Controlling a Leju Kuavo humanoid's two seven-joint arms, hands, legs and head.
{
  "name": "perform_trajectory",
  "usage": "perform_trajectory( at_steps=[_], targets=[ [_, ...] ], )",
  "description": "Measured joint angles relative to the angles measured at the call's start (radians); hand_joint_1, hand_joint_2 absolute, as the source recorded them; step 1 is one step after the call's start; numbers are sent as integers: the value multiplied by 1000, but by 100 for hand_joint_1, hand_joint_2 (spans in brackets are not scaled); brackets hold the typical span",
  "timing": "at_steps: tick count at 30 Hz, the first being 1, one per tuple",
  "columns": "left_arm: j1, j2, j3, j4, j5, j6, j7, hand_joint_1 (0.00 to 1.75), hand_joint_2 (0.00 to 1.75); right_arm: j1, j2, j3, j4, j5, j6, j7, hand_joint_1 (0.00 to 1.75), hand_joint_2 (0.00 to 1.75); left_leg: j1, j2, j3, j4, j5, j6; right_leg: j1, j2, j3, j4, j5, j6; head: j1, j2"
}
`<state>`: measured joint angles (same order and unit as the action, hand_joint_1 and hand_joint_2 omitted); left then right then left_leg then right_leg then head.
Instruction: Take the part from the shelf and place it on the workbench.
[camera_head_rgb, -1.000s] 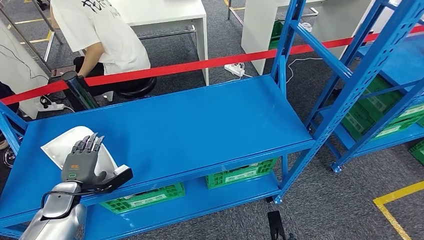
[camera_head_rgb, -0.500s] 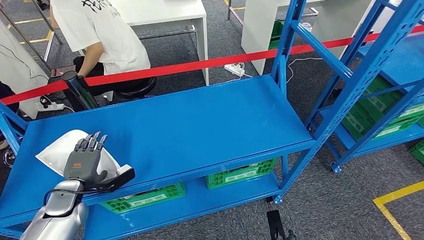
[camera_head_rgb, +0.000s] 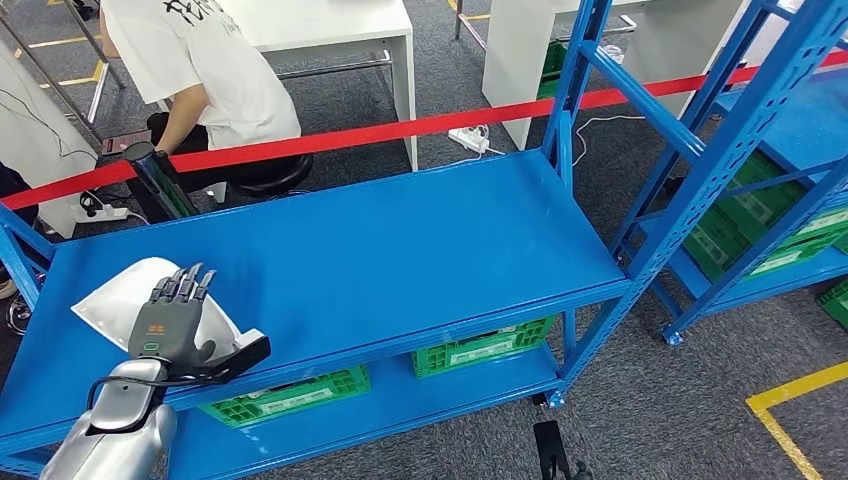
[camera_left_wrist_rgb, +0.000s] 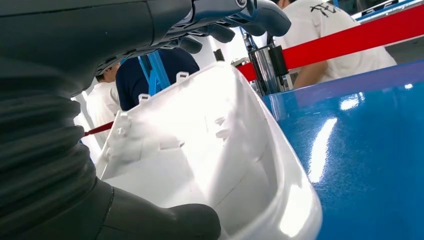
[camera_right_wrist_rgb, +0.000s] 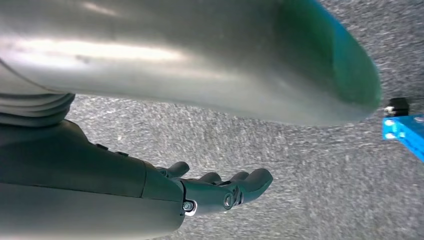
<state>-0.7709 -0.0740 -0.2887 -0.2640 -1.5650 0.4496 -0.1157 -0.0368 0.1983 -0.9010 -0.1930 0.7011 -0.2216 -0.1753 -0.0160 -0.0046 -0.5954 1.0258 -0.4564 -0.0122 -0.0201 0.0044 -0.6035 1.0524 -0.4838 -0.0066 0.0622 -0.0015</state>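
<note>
You have the white part (camera_head_rgb: 125, 290) on the blue shelf (camera_head_rgb: 400, 250) top, at its left end — green crates (camera_head_rgb: 285, 397) sit on the tier below. Your left hand (camera_head_rgb: 170, 322) lies over the part, fingers extended; whether it grips, I cannot tell. Your right hand (camera_right_wrist_rgb: 220, 190) hangs loosely open, empty.

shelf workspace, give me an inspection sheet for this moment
surface: blue shelf top, bare apart from the part at its left end.
job's things: white part lies hollow side up on the shelf top; workbench not identified.
clutter: green crates on the lower shelf.
hands: left hand over the part, fingers above its rim, thumb at its near edge; grip cannot be told. Right hand hangs above the floor, holding nothing.
cables: power strip with white cable on the floor.
surroundings: red barrier tape, seated person, white desk, second blue rack.
</note>
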Motion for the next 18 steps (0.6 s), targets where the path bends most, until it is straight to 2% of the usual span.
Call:
perform_trajectory(
  at_steps=[3, 8, 11, 15, 18],
  targets=[
    [-9, 7, -60, 1, 0, -39, 22, 0, 175, 0, 1, 0, 0, 3, 0, 14, 0, 0, 0, 0, 0, 0, 0, 0, 0, 0, 1, 0, 0, 0, 0, 0],
    [-42, 27, -229, 5, 3, -145, 41, 0, 175, -2, 1, -1, 0, 2, -2, 15, 0, 0, 0, 0, 4, 0, -2, 1, 0, -1, 6, 0, -1, 1, 0, 0],
    [-56, 32, -285, 6, 5, -167, 41, 1, 175, -2, 2, -6, 0, -2, -8, 18, 0, 0, 0, 0, 6, 0, -2, 1, 0, -1, 8, 0, -1, 1, 0, 0],
    [-68, 36, -325, 10, 3, -202, 35, 175, 175, -2, 3, -7, 0, 3, -10, 24, 0, 0, 0, 0, 8, -1, -2, 1, 0, -1, 10, 0, -1, 1, 0, 0],
    [-71, 44, -350, 13, 0, -247, 19, 175, 175, -2, 4, -7, 0, 10, -2, 24, 0, 0, 0, 0, 10, -1, -2, 1, 0, -1, 11, 0, -2, 2, 0, 0]
  ],
)
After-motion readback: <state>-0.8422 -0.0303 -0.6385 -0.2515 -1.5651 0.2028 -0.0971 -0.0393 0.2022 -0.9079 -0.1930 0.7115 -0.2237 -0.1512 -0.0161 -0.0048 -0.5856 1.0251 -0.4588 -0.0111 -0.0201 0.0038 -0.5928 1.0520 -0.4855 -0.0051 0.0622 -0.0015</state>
